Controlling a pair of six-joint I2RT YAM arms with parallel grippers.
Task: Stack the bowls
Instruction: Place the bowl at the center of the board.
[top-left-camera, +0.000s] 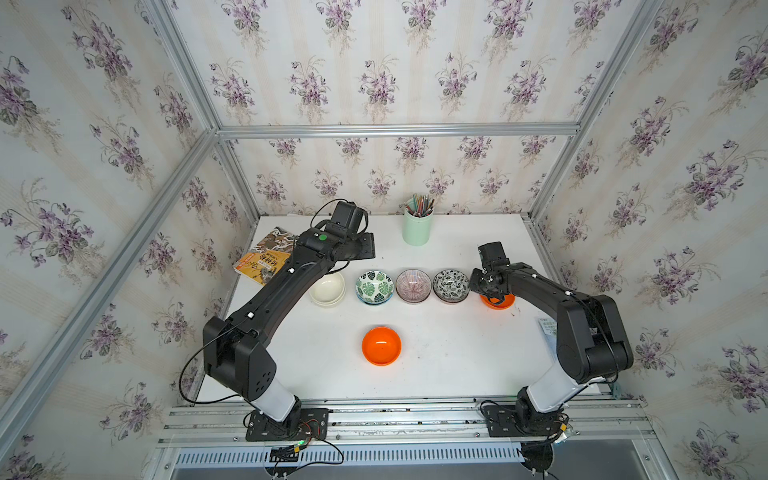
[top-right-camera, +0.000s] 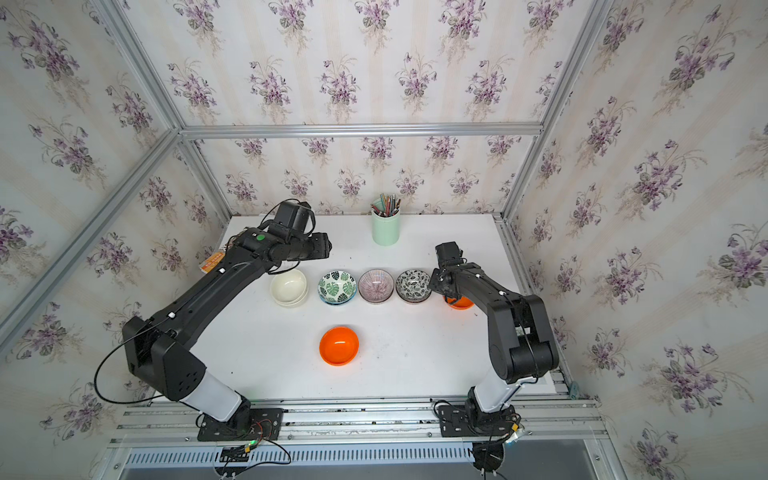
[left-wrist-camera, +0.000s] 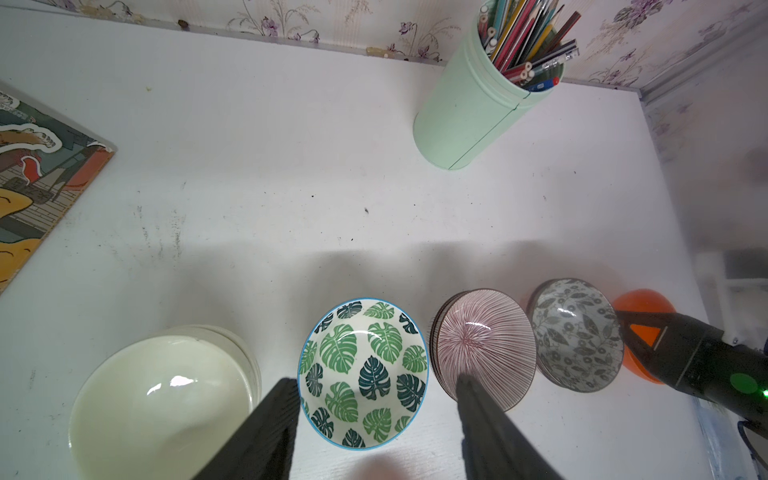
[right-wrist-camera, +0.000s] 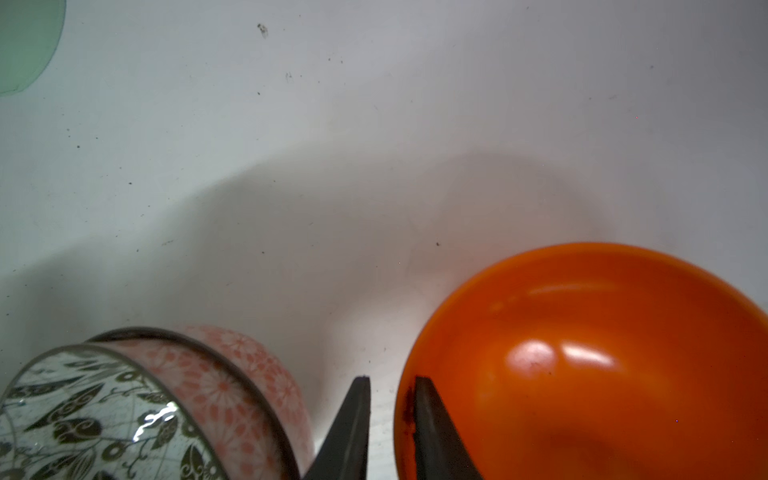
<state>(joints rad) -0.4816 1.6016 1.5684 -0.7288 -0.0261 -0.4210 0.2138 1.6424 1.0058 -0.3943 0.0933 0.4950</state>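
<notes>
My right gripper (right-wrist-camera: 391, 379) straddles the rim of the orange bowl (right-wrist-camera: 582, 353), released. My left gripper (left-wrist-camera: 375, 379) hangs spread, empty, near the leaf bowl (left-wrist-camera: 361, 345).

White table (top-left-camera: 436, 374), scuffed and speckled. Rear, upright: mint-green pencil cup (top-left-camera: 417, 230), full of pencils. Left rear edge: picture books (top-left-camera: 262, 261), flat and overlapping. Middle row, left to right: cream bowls (top-left-camera: 328, 289), nested; leaf-print bowl (top-left-camera: 374, 286); purple striped bowls (top-left-camera: 413, 285), nested; black-and-white floral bowls (top-left-camera: 451, 285), nested; orange bowl (top-left-camera: 502, 302), partly hidden. Nearer the front, well apart: second orange bowl (top-left-camera: 381, 345). Right edge: printed paper slip (top-left-camera: 546, 328).
</notes>
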